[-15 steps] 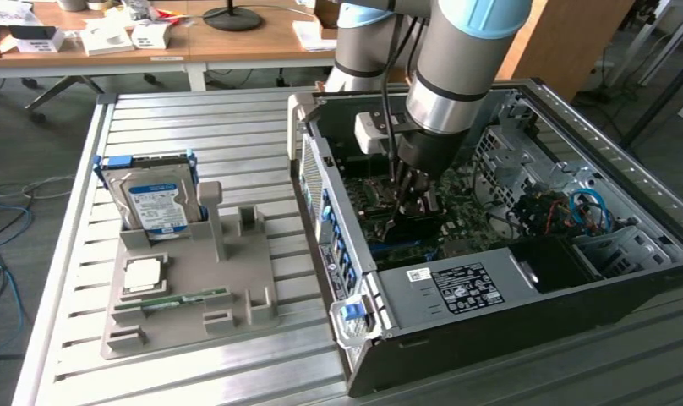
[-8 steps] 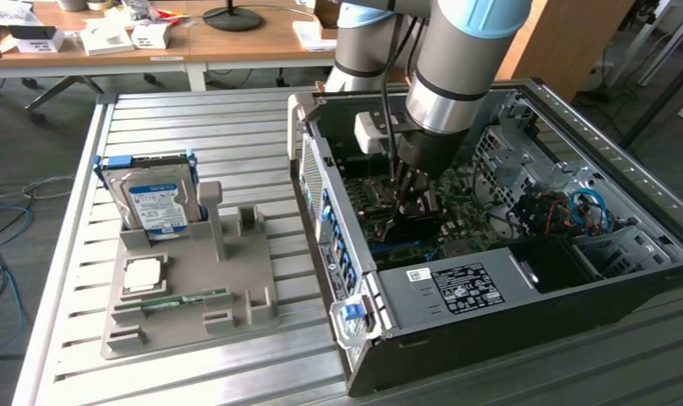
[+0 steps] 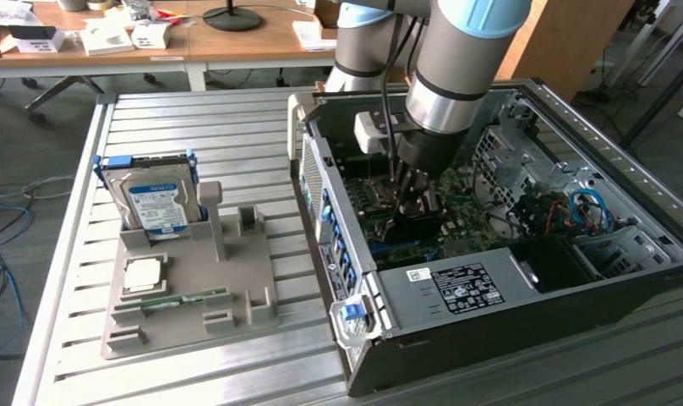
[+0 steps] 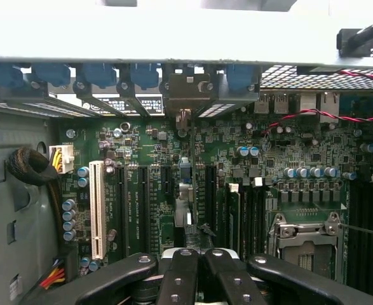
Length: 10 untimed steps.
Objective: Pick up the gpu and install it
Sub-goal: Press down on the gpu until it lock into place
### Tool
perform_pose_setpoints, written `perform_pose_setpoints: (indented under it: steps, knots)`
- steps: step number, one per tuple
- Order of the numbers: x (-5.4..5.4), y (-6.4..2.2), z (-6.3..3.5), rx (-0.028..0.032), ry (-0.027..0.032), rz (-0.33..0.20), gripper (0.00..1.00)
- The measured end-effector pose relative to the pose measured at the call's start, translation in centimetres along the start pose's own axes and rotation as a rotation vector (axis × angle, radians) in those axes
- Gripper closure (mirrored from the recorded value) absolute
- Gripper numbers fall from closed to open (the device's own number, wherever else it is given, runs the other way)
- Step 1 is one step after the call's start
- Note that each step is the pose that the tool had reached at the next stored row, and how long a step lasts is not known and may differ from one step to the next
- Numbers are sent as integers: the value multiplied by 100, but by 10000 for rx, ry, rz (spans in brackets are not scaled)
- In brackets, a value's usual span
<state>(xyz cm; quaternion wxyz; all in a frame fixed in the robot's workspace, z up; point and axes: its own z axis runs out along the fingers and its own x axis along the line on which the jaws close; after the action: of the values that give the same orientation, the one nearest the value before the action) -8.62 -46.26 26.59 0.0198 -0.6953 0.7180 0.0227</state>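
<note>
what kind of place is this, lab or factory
Probably a robotics lab or workshop: an open computer case sits on a slatted metal table, a grey fixture tray holds a hard drive, and cluttered wooden desks stand behind.

Case walls (image 3: pixel 522 288) close around jaws

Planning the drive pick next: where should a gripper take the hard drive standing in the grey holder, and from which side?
Probably best to grip the hard drive by its exposed upper half, pinching the two flat faces and coming down from above. It stands on edge in the grey holder, whose slot covers its lower part.
</note>
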Motion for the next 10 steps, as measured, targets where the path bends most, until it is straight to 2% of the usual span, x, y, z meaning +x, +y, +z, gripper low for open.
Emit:
perform_pose_setpoints:
  steps: [10]
  knots:
    - [-7, 0, 0, 0, 0, -1, 89]
